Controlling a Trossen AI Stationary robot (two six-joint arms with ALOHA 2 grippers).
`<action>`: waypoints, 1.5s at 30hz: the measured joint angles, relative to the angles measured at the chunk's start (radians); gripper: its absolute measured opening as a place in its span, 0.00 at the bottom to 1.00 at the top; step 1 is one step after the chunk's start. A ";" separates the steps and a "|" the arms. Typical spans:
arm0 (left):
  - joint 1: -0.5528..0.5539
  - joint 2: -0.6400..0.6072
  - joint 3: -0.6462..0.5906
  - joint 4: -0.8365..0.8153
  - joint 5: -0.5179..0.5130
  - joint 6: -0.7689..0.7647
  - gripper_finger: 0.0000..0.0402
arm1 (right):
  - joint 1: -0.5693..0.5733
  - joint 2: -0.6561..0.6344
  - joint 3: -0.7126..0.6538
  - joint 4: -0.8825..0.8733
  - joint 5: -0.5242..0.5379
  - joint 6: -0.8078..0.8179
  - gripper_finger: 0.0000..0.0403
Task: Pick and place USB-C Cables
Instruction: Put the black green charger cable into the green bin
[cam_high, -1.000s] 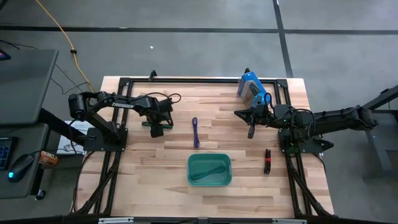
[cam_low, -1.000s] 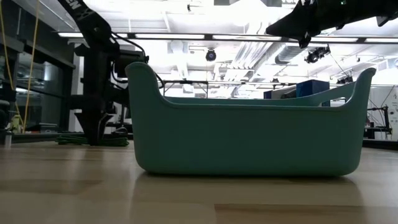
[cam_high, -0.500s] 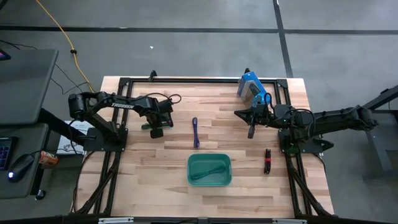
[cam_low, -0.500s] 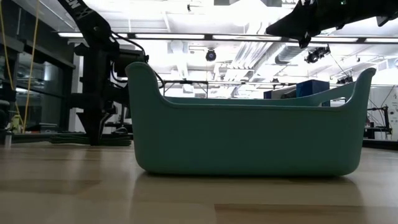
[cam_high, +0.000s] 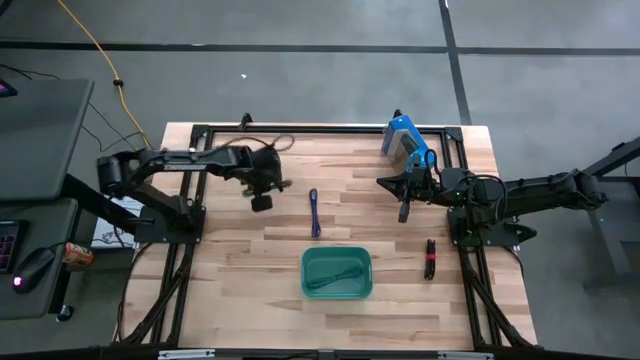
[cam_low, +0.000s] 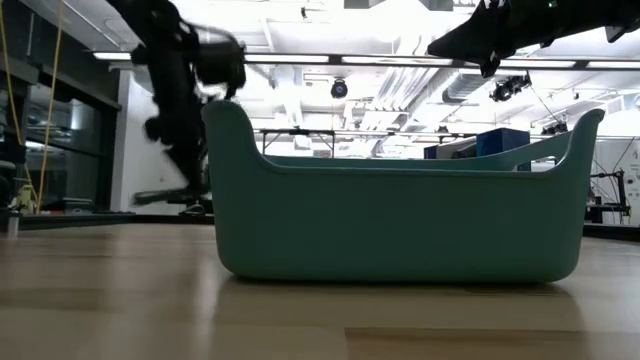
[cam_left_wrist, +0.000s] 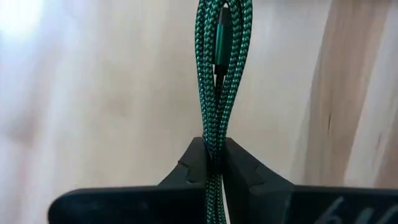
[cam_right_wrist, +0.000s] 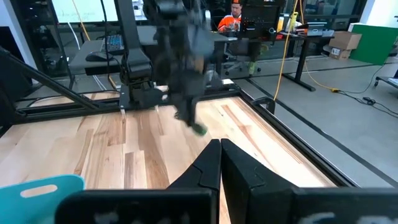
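Taking the teal tub (cam_high: 337, 273) near the front middle of the wooden table (cam_high: 230, 270) as the landmark: left and back of it, the left gripper (cam_high: 262, 201) hangs above the boards, its jaws pinched tight on the green cable (cam_left_wrist: 217, 74). In the left wrist view that cable is a doubled braided bundle running straight out from between the fingertips, long axis in line with the fingers. Bare wood lies all around this gripper, from the black frame rail on the table's left edge across to the tub.

Directly behind the tub, between it and the back rail, the purple-blue cable (cam_high: 314, 212) lies flat on the table, its long axis running front to back, well apart from the tub's rim and from both grippers.

Inside the tub a teal cable (cam_high: 338, 275) lies slantwise across the floor, hard to pick out against the same-coloured plastic. In the low view the tub's wall (cam_low: 400, 225) fills the middle and hides what it holds.

Right and back of the tub, the right gripper (cam_high: 404, 212) waits above the table, its fingers (cam_right_wrist: 214, 168) closed together on nothing. Behind it a blue box (cam_high: 402, 138) stands by the back rail.

Right of the tub, near the right frame rail, the red-and-black cable (cam_high: 430, 258) lies with its long axis front to back. Open wood separates it from the tub.

That makes four cables: one gripped, one in the tub, two on the table.
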 joint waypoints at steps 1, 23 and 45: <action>0.000 -0.031 0.001 0.032 0.001 0.002 0.00 | 0.000 0.000 0.000 0.000 0.000 0.000 0.00; -0.291 -0.348 -0.474 1.339 -0.049 -0.240 0.00 | 0.000 0.000 0.000 0.009 0.000 -0.004 0.00; -0.304 -0.349 -0.490 1.409 -0.054 -0.279 0.00 | 0.000 0.000 0.000 0.028 -0.095 -0.006 0.01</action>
